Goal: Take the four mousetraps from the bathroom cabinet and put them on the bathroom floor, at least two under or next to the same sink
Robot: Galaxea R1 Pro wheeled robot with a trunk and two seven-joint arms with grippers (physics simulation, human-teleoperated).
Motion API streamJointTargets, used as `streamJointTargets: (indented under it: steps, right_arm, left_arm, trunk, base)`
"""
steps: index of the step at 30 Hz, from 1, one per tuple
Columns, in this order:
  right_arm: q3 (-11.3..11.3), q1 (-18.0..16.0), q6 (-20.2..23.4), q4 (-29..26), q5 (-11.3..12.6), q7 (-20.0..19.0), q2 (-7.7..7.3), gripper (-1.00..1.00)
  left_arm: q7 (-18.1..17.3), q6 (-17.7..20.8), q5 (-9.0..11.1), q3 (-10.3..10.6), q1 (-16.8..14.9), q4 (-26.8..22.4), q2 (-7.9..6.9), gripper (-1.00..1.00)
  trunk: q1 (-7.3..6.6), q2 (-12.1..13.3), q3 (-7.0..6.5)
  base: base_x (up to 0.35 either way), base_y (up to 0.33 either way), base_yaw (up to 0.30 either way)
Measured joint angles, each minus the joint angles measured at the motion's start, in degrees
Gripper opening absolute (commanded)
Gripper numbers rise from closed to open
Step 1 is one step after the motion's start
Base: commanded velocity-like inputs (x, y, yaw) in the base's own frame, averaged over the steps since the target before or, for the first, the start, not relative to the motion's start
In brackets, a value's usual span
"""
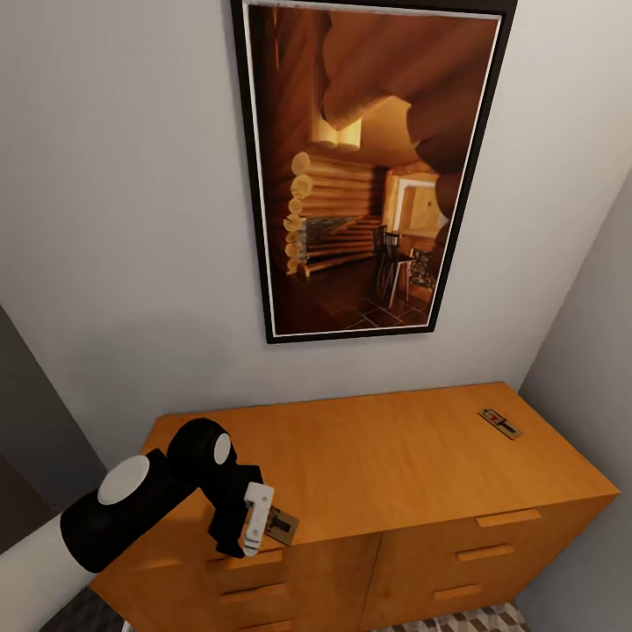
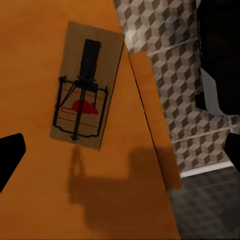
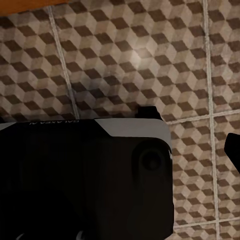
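Note:
A low orange-brown cabinet (image 1: 395,456) stands against the wall. One mousetrap (image 1: 283,525) lies flat on its top by the front edge, a tan board with black wire and a red mouse print (image 2: 82,87). My left gripper (image 1: 254,527) hovers over it, open, with its dark fingertips (image 2: 10,155) spread wide and the trap lying beyond them, untouched. A second mousetrap (image 1: 499,423) rests at the far right of the top. My right gripper (image 3: 120,150) hangs low over the cube-patterned bathroom floor (image 3: 125,55); one dark fingertip (image 3: 233,150) shows far out at the side.
A large framed picture (image 1: 377,167) hangs above the cabinet. A grey wall (image 1: 597,333) closes the right side. Drawer fronts with bar handles (image 1: 509,518) face me. My black and white base (image 3: 85,180) stands on the tiles below the right arm.

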State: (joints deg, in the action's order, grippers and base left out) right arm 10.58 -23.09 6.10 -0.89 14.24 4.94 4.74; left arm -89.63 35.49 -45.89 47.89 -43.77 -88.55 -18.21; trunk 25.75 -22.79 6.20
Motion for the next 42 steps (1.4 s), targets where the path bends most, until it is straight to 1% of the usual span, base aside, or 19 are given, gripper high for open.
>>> streamJointTargets:
  steps: [4, 12, 42]
  right_arm:
    - [0.0, 0.0, 0.0, 0.0, 0.0, 0.0, 0.0, 1.0]
    - [0.0, 0.0, 0.0, 0.0, 0.0, 0.0, 0.0, 1.0]
    - [0.0, 0.2, -0.1, 0.0, 0.0, 0.0, -0.07, 1.0]
  left_arm:
    - [0.0, 0.0, 0.0, 1.1, 0.0, 0.0, 0.18, 1.0]
    - [0.0, 0.0, 0.0, 1.6, 0.0, 0.0, 0.59, 1.0]
    - [0.0, 0.0, 0.0, 1.5, -0.1, -0.1, 0.66, 1.0]
  trunk:
    - [0.0, 0.0, 0.0]
    - [0.0, 0.0, 0.0]
    - [0.0, 0.0, 0.0]
  base:
    - [0.0, 0.0, 0.0]
    - [0.0, 0.0, 0.0]
    - [0.0, 0.0, 0.0]
